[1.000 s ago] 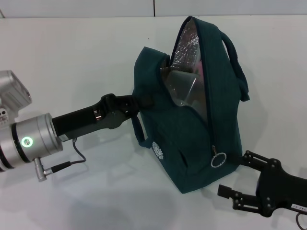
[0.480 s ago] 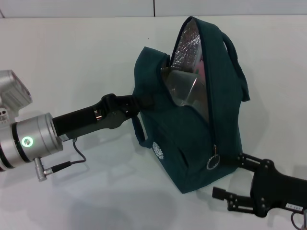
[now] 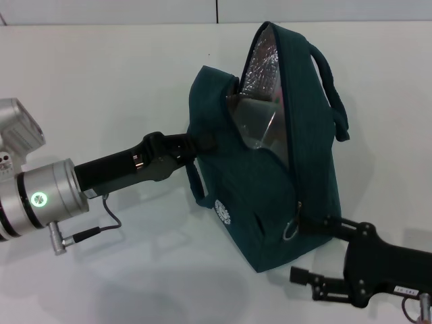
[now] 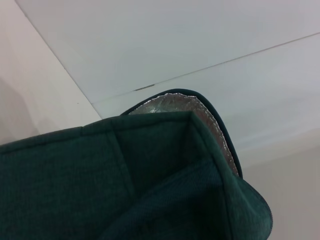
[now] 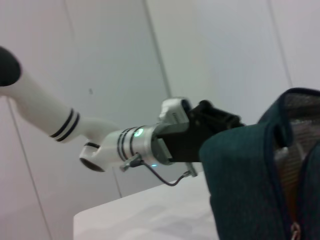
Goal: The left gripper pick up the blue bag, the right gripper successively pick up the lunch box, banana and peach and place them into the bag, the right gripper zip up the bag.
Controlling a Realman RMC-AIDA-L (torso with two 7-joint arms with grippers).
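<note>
The blue bag stands upright on the white table, its zipper open and the silver foil lining showing. Inside the opening I see the clear lunch box. The banana and peach are hidden. My left gripper is shut on the bag's left edge and holds it up. My right gripper stands open low at the bag's right front corner, its upper finger right beside the metal ring pull. In the left wrist view only the bag's fabric and foil rim show. The bag fills the right wrist view's corner.
The white table stretches around the bag, with a wall seam at the far edge. My left arm's silver wrist and its cable lie left of the bag.
My right gripper has slid left toward the bag's lower corner, and its upper finger now reaches the ring pull, which has swung inward. The left gripper and bag stayed put.
</note>
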